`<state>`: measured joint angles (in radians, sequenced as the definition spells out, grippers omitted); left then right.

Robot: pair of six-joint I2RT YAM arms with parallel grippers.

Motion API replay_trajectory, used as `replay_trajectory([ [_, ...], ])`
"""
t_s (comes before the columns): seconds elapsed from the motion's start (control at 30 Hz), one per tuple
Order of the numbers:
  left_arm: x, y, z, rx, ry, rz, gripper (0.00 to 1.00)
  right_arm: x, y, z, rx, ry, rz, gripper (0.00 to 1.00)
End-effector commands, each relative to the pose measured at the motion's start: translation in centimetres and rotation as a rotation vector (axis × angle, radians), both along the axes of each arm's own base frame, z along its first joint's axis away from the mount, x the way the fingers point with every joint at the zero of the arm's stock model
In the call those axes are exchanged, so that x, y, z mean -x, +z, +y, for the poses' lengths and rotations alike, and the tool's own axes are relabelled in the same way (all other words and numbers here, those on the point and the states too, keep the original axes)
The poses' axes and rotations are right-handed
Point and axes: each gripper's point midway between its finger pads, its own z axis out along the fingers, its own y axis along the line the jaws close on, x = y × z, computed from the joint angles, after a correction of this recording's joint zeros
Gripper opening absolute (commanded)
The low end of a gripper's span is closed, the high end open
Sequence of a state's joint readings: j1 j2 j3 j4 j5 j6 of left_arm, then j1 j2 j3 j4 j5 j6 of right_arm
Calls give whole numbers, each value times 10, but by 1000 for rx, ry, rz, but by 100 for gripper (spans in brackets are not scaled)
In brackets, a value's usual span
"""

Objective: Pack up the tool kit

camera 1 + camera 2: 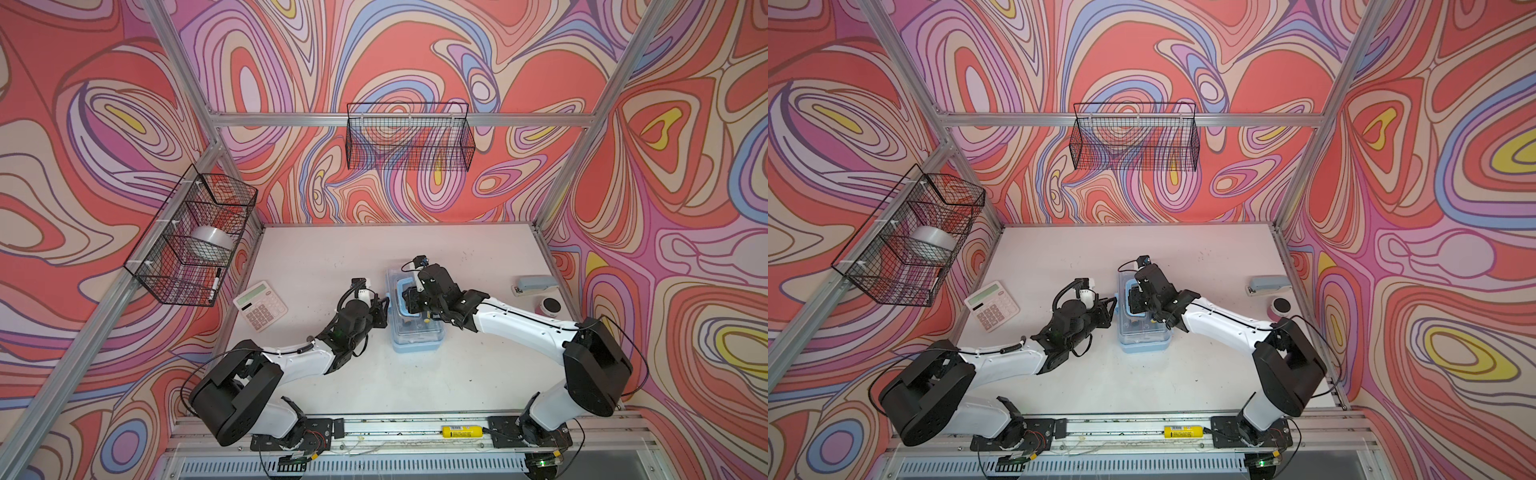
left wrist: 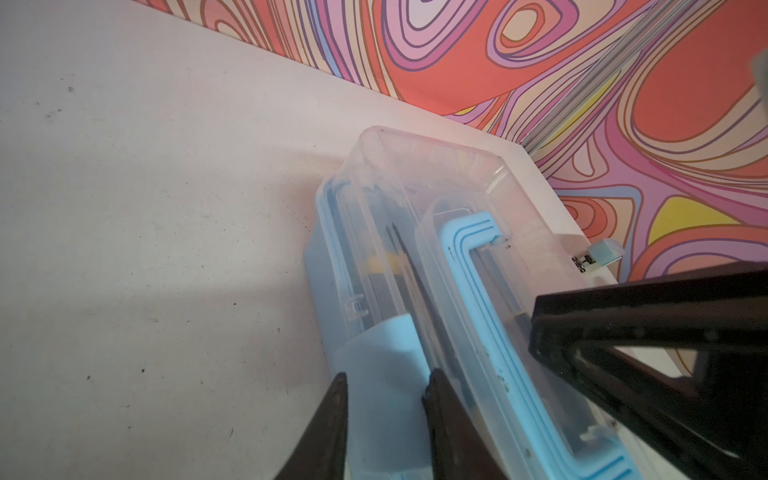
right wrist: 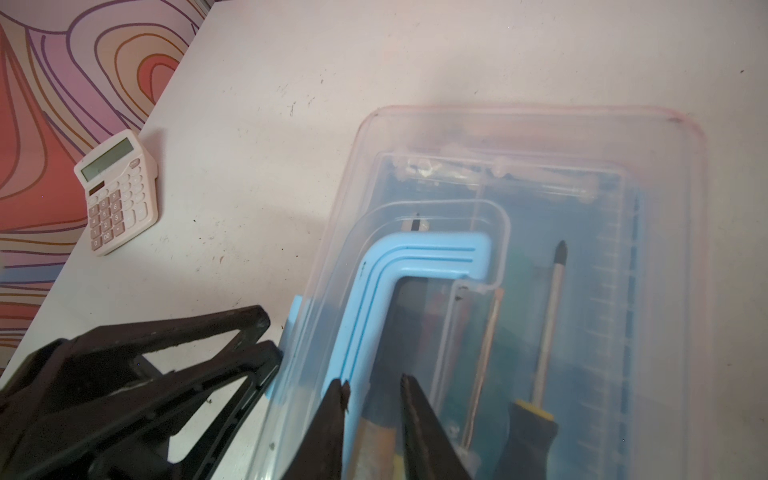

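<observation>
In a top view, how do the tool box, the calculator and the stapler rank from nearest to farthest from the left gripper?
From the left gripper:
1. tool box, directly beside the fingertips, mid-table.
2. calculator, farther off, at the table's left edge.
3. stapler, farthest, beyond the box at the right edge.

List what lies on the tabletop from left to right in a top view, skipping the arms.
calculator → tool kit box → stapler
</observation>
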<state>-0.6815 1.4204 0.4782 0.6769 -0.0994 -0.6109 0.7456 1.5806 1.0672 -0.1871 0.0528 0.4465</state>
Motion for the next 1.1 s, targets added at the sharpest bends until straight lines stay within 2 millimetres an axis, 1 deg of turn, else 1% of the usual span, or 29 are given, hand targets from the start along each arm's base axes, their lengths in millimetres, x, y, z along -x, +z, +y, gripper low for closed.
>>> replay_trajectory([
  [0.0, 1, 1, -13, 33, -47, 17, 32, 6, -29, -14, 76, -25, 60, 25],
  [0.57, 3, -6, -20, 70, -76, 31, 25, 6, -34, -13, 79, -25, 69, 25],
  [0.87, 3, -9, -24, 84, -87, 36, 24, 6, -34, -14, 78, -23, 73, 25],
  [1.07, 3, -11, -24, 90, -88, 41, 24, 7, -32, -10, 62, -14, 78, 25],
])
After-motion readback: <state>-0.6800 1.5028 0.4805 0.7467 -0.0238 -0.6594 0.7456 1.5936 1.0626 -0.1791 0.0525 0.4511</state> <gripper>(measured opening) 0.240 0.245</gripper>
